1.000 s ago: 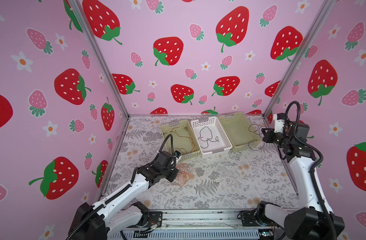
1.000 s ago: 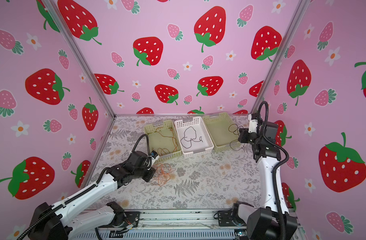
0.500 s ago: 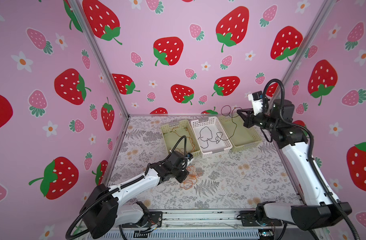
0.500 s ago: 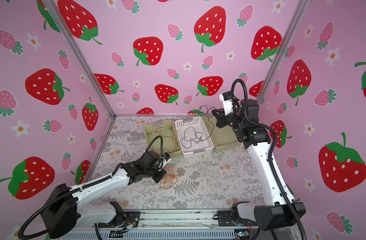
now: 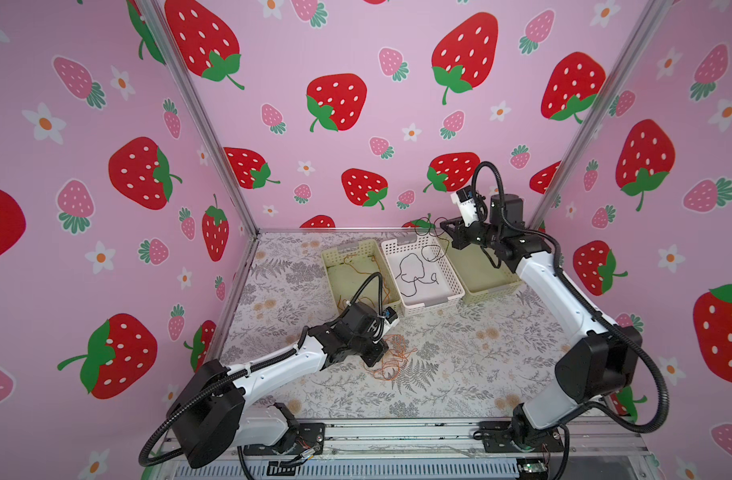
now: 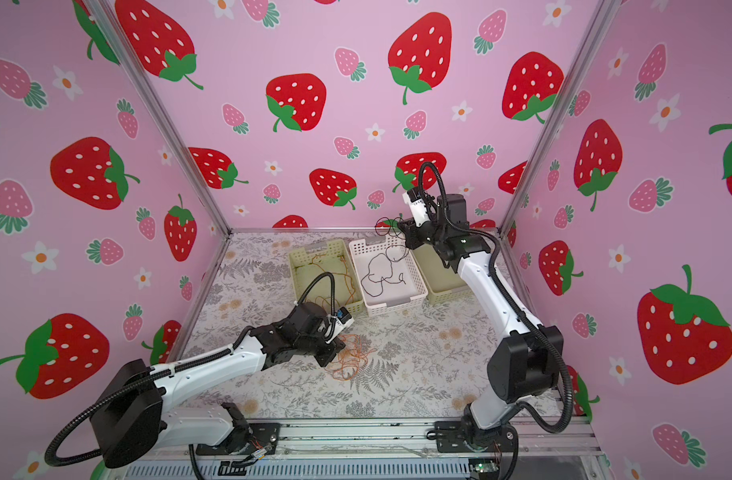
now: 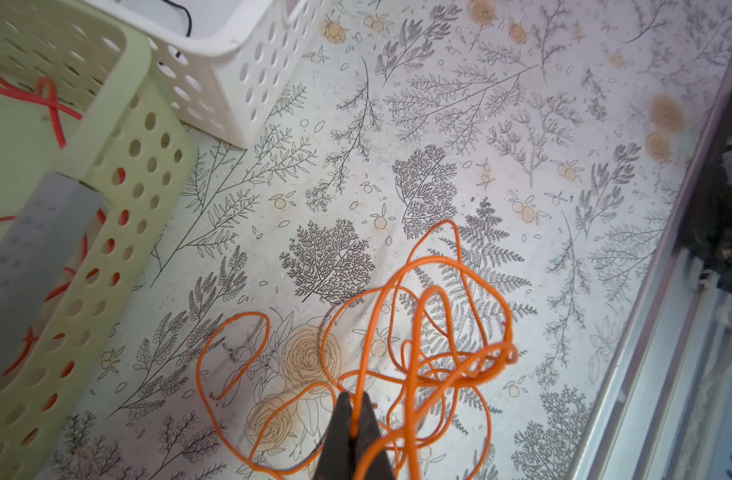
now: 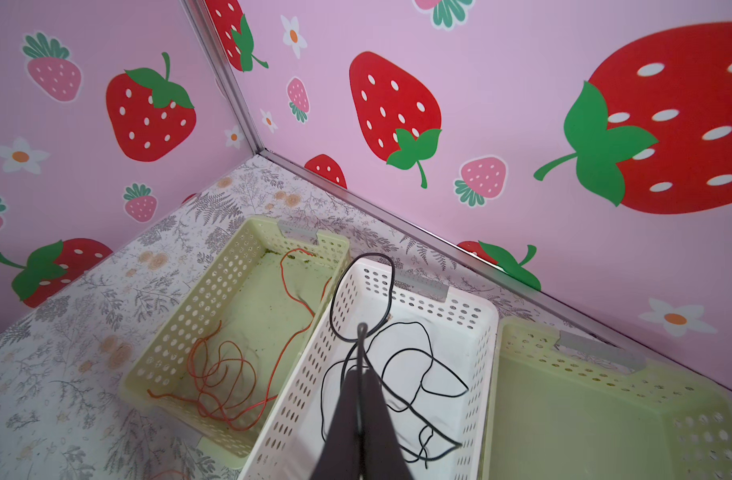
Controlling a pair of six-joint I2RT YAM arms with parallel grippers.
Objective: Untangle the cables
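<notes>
I see the green basket (image 8: pixel 214 299) holding the reddish cable (image 8: pixel 214 374) and the white basket (image 5: pixel 434 302) holding the black cable (image 8: pixel 372 254). My right tool (image 8: pixel 361 365), raised above it, pinches a black loop. My left tool (image 7: pixel 354 409), low, pinches the orange cable (image 7: pixel 370 332) on the bench (image 7: pixel 439 104).

The left arm (image 5: pixel 272 365) reaches low from the near left, wrist bent down, the left gripper (image 5: pixel 374 360) pinching the orange cable (image 7: pixel 472 359). The right arm (image 5: pixel 551 286) stretches far and high, the right gripper (image 5: pixel 444 227) pointing left, clamped on the black cable (image 8: pixel 333 307).
</notes>
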